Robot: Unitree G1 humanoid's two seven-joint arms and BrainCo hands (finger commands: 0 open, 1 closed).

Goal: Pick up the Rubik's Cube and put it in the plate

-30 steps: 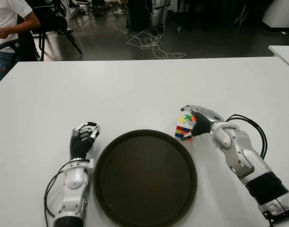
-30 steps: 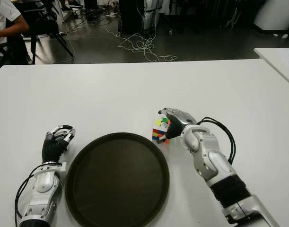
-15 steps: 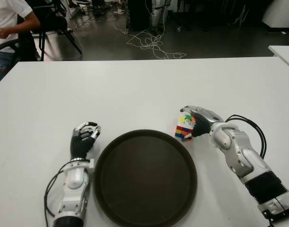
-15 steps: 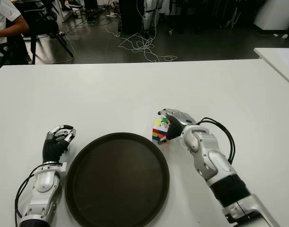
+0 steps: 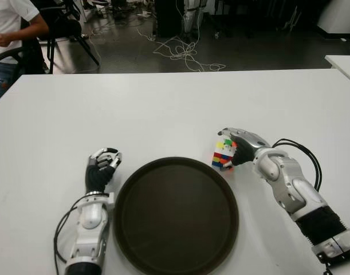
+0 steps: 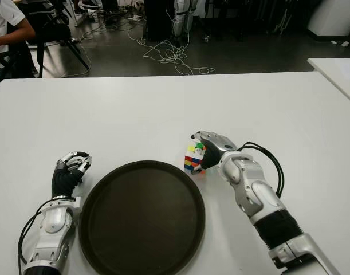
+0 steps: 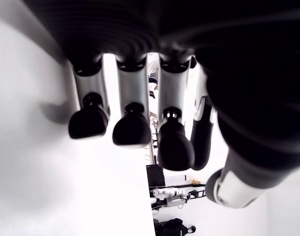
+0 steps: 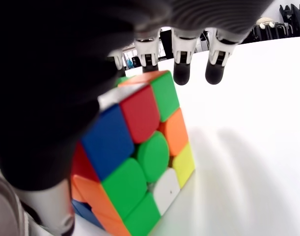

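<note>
A: While the Rubik's Cube [image 5: 224, 154] sits right of centre in the frame, just off the upper right rim of the plate [image 5: 176, 215], the right hand [image 5: 236, 146] is at it, fingers arched over the top, palm against its side.

B: Gripping it?

A: Not yet, I judge. The wrist view shows the cube tilted, one edge apparently on the bench [image 5: 163, 109]. So the grasp step is unfinished, the lift not yet made.

B: Next move?

A: Grip it, raise it clear of the rim, carry it toward frame centre, let go over the dish.

B: Left hand [image 5: 101, 169]?

A: Lower left, beside the plate's left rim, fingers curled, holding nothing.

B: Obstacles?

A: Only the plate's rim. A seated person [image 5: 11, 28] at upper left and floor cables [image 5: 183, 54] at top centre are well clear.
</note>
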